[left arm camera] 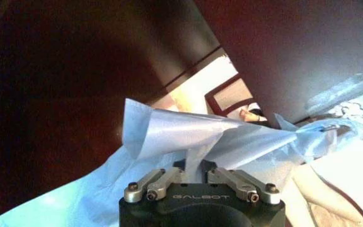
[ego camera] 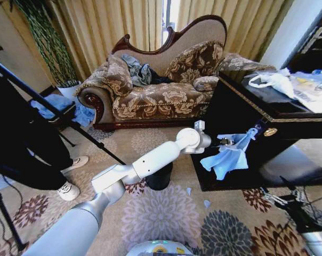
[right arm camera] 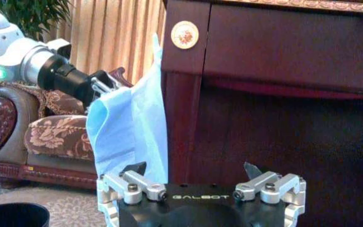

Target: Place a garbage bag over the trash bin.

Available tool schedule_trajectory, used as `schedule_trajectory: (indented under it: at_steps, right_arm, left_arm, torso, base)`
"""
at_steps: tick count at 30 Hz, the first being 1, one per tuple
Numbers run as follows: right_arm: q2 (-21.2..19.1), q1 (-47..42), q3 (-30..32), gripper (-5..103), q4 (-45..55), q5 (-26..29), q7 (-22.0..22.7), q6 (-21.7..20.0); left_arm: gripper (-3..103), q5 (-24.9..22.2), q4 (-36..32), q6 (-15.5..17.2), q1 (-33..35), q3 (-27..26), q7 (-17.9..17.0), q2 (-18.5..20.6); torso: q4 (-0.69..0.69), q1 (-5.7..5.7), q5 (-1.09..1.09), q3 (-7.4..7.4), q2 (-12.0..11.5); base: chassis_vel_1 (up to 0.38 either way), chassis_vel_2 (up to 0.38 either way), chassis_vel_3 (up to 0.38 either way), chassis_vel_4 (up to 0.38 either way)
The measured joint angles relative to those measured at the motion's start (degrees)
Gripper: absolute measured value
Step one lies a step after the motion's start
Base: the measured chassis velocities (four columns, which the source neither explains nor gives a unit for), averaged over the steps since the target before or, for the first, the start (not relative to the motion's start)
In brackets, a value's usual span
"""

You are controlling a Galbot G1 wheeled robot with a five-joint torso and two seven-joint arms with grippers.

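Down on the rug sits the bin (ego camera: 159, 178), partly hidden under the left arm. Next, the left claw (ego camera: 223, 142) is clenched on the bag (ego camera: 228, 156), which still hangs from the dark desk's corner, probably held so it can open out. Lower right, the right claw (right arm camera: 202, 182) waits released, near the bag, likely ready to help.

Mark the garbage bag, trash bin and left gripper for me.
garbage bag (ego camera: 228, 159), head view, hanging middle.
trash bin (ego camera: 160, 178), head view, side wall below the arm.
left gripper (left arm camera: 196, 166), left wrist view, between fingertips pinching the bag.
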Motion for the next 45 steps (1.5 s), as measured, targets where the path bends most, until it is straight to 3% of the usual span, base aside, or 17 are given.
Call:
schedule_trajectory:
  at_steps: [5,13,21,34,45]
  right_arm:
    - [0.23,-0.13,0.01,100,-0.08,0.02,0.13,0.31]
    - [0.29,0.11,-0.1,100,-0.08,0.0,0.44,0.31]
    - [0.14,0.89,-1.18,100,0.04,-0.47,1.21,0.17]
    - [0.56,-0.23,-1.89,100,1.86,-1.06,1.37,-0.03]
    - [0.33,-0.27,-2.45,100,2.96,-1.57,2.11,-0.72]
  left_arm:
    - [1,-0.06,0.74,0.0,0.41,-0.22,0.93,-0.17]
    - [0,-0.04,-0.16,-0.3,2.11,-1.54,0.87,0.99]
    - [0,-0.85,-5.87,-0.66,5.0,-3.58,0.1,7.46]
    - [0,0.26,-7.18,-0.68,10.7,-6.24,0.46,11.85]
    - [0,-0.26,-15.28,-0.41,19.17,-11.91,0.09,18.93]
  torso:
    - [0.0,0.0,0.0,0.0,0.0]
    - [-0.01,0.0,0.0,0.0,0.0]
    - [0.01,0.0,-0.02,0.0,0.0]
    - [-0.01,0.0,-0.01,0.0,0.0]
    - [0.0,0.0,-0.02,0.0,0.0]
  base:
    - [0.0,0.0,0.0,0.0]
    - [0.0,0.0,0.0,0.0]
    - [0.0,0.0,0.0,0.0]
    - [0.0,0.0,0.0,0.0]
    - [0.0,0.0,0.0,0.0]
